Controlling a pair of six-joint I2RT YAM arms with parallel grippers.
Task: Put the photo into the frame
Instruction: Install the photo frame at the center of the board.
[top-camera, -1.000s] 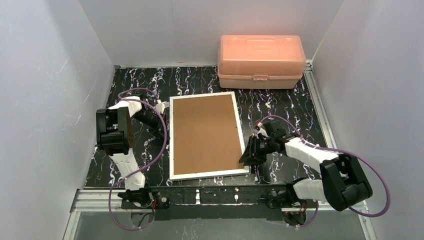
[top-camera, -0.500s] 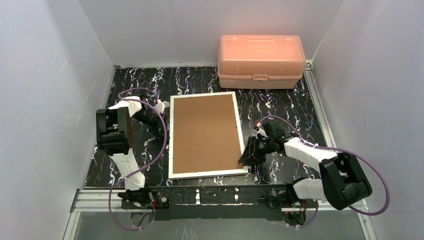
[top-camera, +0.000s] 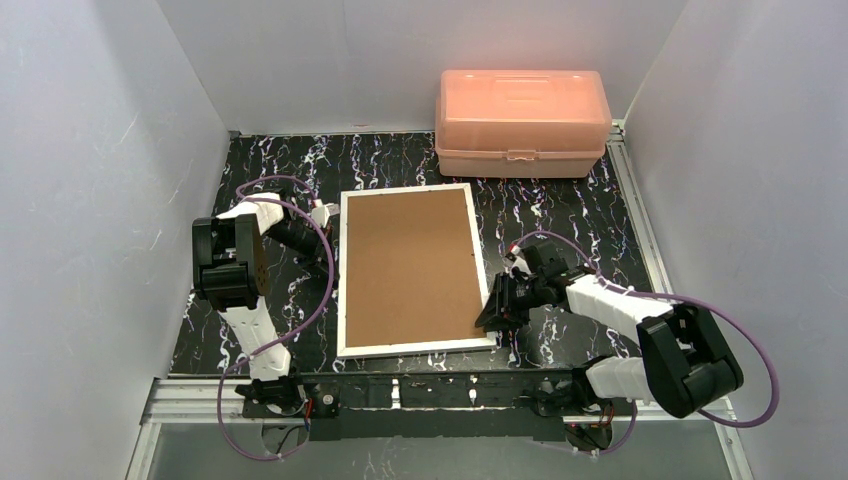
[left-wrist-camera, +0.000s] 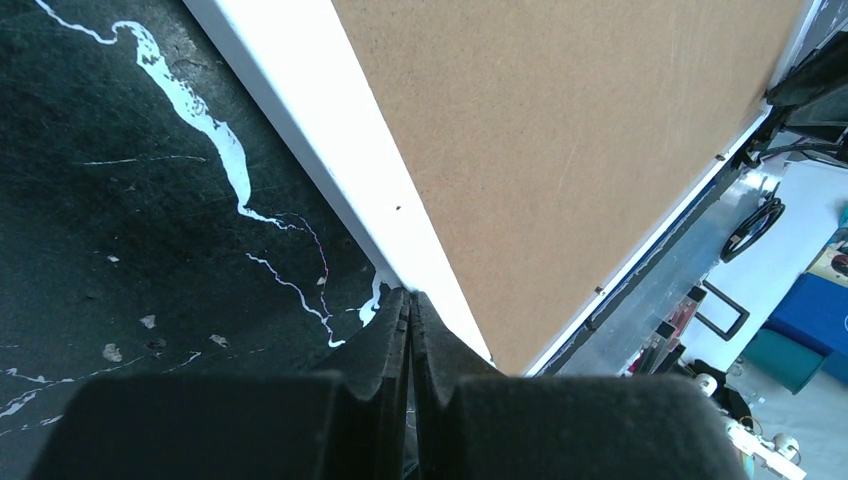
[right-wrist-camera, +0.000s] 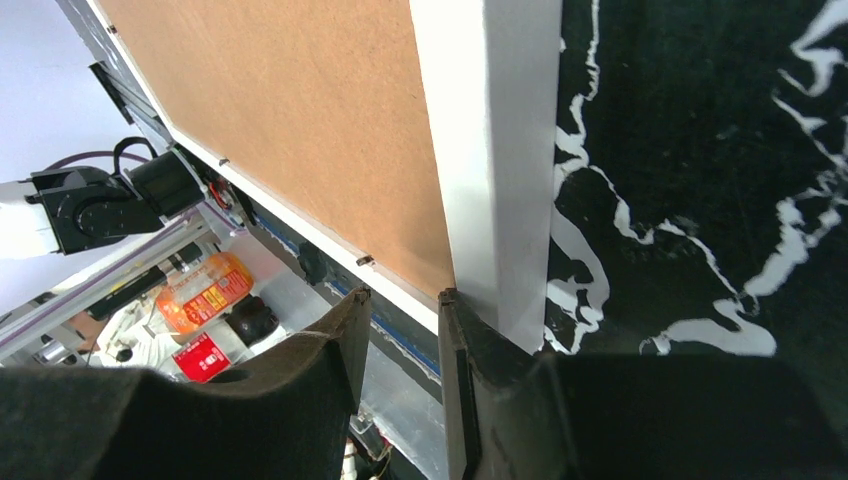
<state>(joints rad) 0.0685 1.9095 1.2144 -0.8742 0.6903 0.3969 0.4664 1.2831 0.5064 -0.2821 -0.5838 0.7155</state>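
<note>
1. Presently the frame (top-camera: 408, 268) lies flat on the table (top-camera: 560, 210), back up, with its brown backing board (left-wrist-camera: 560, 150) showing. Its long axis runs away from the arm bases toward the pink box (top-camera: 522, 120).
2. Photo: not visible in any view. It may sit under the board, but I cannot tell.
3. Left gripper (left-wrist-camera: 410, 300): fingers pressed together, nothing between them. The tips are at the outer side of the frame's left long edge, about midway along, either touching or just beside the white rim.
4. Right gripper (right-wrist-camera: 398, 300): jaws partly apart with nothing in the gap. It sits at the right long edge near the near-right corner. One finger is in line with the white rim and the other with the board.
5. Key relation: the frame lies between the two grippers, its long edges facing them, so each arm is right beside its own edge. Judgement: the right gripper is better placed to nip or lift the rim.
6. Against a second ago: the right gripper has crept slightly toward the frame. The near-right corner looks nudged a touch leftward. The left arm is unchanged.
</note>
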